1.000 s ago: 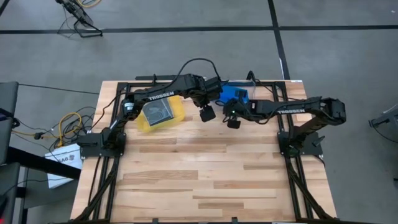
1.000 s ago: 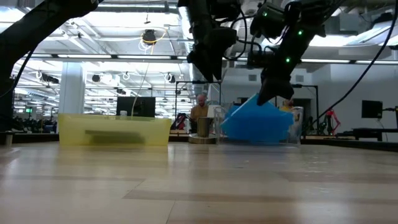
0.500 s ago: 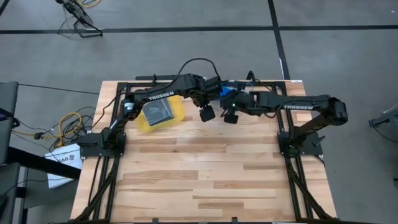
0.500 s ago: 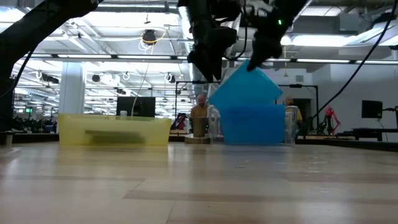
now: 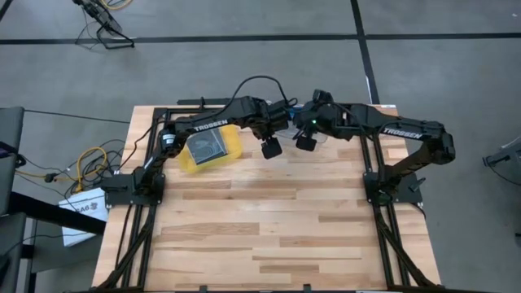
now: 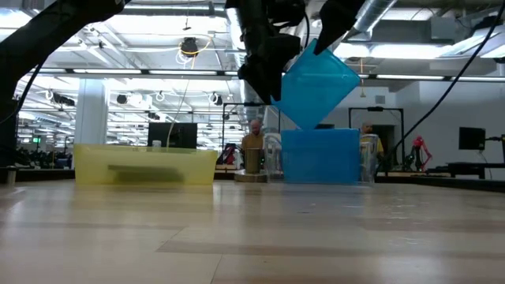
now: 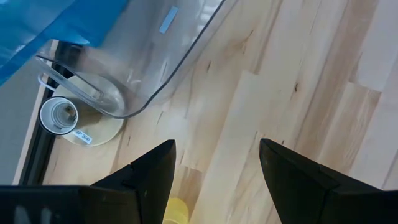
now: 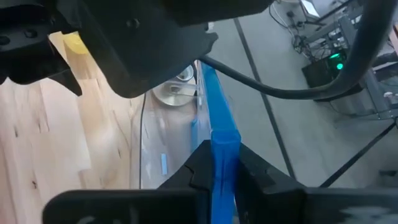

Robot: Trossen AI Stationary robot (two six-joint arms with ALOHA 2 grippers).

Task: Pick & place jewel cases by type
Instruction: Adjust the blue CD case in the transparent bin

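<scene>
A translucent blue jewel case (image 6: 319,83) hangs in the air, tilted on one corner, above the clear tub (image 6: 368,158) that holds more blue cases (image 6: 319,156). My right gripper (image 6: 322,41) is shut on the top of the raised case. In the right wrist view the blue case (image 8: 214,106) shows edge-on. My left gripper (image 7: 214,165) is open and touches nothing; it hovers beside the tub (image 7: 174,56), between it and the yellow tray (image 5: 232,150). A clear-grey case (image 5: 207,145) lies flat in that tray. My right gripper holds the blue case by its upper corner (image 6: 314,49), pinched between the two fingers (image 8: 200,163) across the case's thin edge (image 8: 224,146). The fingers come from above, pointing down. The case is lifted clear and hangs below them, tilted like a diamond.
The yellow tray (image 6: 146,166) stands toward the far left of the table, the tub toward the far middle. A small round stand with a cup (image 7: 65,115) sits beside the tub. The two arms are close together over the far edge. The near wooden tabletop (image 5: 269,228) is bare.
My right gripper has risen and moved toward the far edge, drawing the blue case up out of the tub. The case leaned in the tub a second ago; now it hangs fully clear above it.
</scene>
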